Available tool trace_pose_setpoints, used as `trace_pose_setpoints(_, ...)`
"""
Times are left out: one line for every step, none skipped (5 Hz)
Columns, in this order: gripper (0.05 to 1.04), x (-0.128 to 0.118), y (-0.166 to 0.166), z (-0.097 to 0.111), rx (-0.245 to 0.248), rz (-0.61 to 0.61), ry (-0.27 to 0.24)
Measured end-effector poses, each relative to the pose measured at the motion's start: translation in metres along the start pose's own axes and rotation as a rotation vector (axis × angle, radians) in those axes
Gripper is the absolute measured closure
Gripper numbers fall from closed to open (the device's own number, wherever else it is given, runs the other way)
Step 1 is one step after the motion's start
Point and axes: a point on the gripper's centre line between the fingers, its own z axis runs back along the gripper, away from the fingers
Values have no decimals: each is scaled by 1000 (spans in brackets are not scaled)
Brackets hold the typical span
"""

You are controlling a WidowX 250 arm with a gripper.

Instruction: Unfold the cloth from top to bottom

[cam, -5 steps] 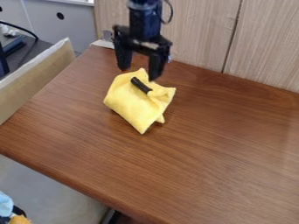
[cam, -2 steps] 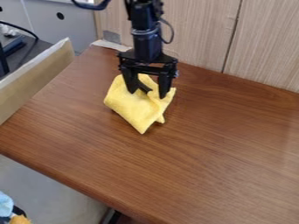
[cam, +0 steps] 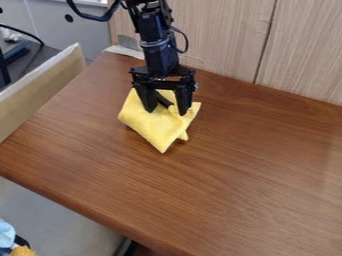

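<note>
1. Your gripper [cam: 166, 113] has come down over the yellow cloth [cam: 152, 125] since the earliest frame, and since the last one it has shifted slightly lower and toward the camera's left; the yellow cloth has kept its place and shape.
2. You have the fingers [cam: 146, 100] released, spread apart above the far part of the yellow cloth, gripping nothing; whether their tips touch it, you cannot tell.
3. Between them you can see a short black rod [cam: 163, 101] lying on the yellow cloth.
4. Your yellow cloth lies folded on the brown wooden surface [cam: 234, 175], one corner pointing toward the camera and a smaller one poking out at its right.
5. Beyond the yellow cloth you have wood-grain panels [cam: 220, 40]; well to its left, a tan board [cam: 33, 95] runs along the surface's edge.
</note>
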Motion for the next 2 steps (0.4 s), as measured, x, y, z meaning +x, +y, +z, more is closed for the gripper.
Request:
trace_pose_setpoints(136,2,5,-1,-28,12,-13)
trace_pose_setpoints(417,3,10,-5,-22,-1,-2)
